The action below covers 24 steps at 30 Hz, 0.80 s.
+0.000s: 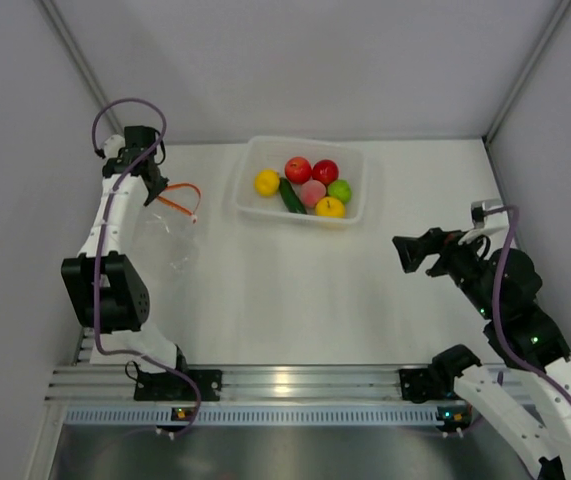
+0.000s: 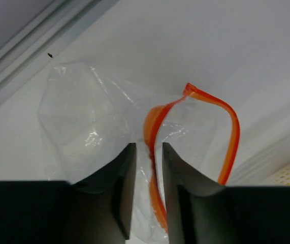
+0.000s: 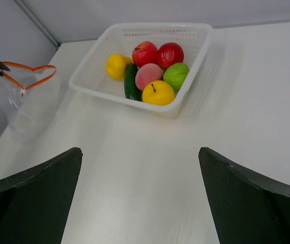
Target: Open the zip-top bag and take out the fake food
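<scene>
The zip-top bag (image 1: 165,245) lies crumpled and empty at the table's left, its orange-red zip strip (image 1: 180,198) curled into an open loop. My left gripper (image 1: 153,192) stands over that mouth. In the left wrist view its jaws (image 2: 149,147) are slightly parted, with one side of the strip (image 2: 155,122) running loose through the gap. The fake food (image 1: 310,185), several glossy round pieces and a dark green cucumber (image 3: 130,81), sits in the white basket (image 1: 250,160), outside the bag. My right gripper (image 1: 405,252) hovers wide open at the right, holding nothing.
The basket (image 3: 155,25) stands at the back middle of the table. Grey walls close the left, back and right sides. The aluminium rail (image 1: 295,385) with both arm bases runs along the near edge.
</scene>
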Motion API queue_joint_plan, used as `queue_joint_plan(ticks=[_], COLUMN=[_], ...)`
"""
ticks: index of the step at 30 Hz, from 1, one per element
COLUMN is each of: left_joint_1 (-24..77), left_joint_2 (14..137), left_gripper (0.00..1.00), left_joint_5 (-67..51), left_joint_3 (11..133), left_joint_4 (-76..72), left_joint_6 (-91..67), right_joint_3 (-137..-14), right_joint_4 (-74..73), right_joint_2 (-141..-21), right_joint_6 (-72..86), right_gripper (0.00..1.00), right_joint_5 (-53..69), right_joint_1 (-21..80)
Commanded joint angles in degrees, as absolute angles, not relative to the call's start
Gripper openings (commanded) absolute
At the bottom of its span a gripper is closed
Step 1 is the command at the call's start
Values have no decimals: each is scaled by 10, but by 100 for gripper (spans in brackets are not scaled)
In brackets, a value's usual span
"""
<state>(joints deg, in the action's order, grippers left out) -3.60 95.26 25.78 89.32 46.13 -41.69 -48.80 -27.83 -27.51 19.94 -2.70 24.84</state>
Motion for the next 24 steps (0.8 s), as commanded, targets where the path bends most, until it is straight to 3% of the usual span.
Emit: queue_joint_plan(ticks=[1, 2, 7, 15, 24], left_joint_1=[-55, -55, -55, -55, -55], left_joint_2=[959, 955, 912, 763, 561], left_gripper=[37, 55, 98, 98, 98], left_joint_5=[197, 196, 158, 84, -67], left_joint_3=[934, 939, 950, 941, 800], left_joint_4=[445, 445, 445, 433, 430], left_joint_6=[-412, -413, -408, -330, -225], right_joint_3=[-483, -486, -497, -506, -547], right_joint_4=[-330, -342, -359, -367, -406], right_joint_2=[-265, -262, -257, -236, -195], right_joint_6=[185, 178, 165, 173, 140], right_gripper=[99, 99, 99, 100, 99], right_joint_5=[-43, -53, -66, -161, -159], right_joint_1=[246, 246, 246, 245, 246])
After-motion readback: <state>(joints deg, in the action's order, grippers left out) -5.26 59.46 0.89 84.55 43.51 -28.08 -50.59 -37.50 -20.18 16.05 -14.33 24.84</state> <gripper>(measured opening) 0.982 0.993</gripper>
